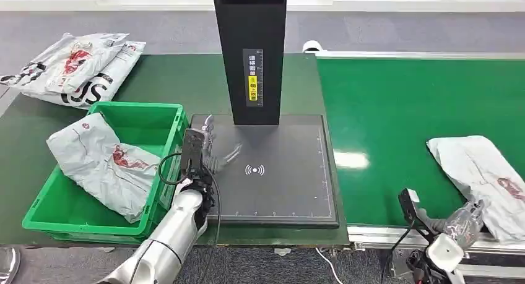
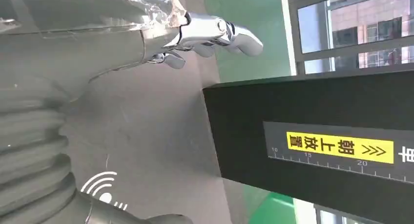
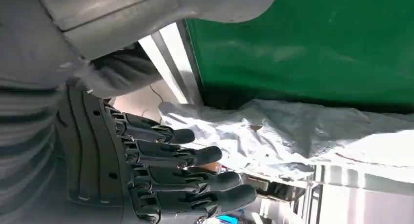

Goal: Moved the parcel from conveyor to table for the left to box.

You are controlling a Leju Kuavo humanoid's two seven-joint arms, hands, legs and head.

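We saw parcel at right edge of frame, lying on belt, not moved. Right hand just below it, fingers spread, empty. Left hand over scan pad, fingers loose, empty. One bag already in bin. Most work left, we reckoned.

We see grey floor behind green table. White stripe runs along far edge of floor. Tall black post stands on dark flat pad. Yellow sticker on post. Big windows show daylight and building outside. Bright light spot shines on green belt.
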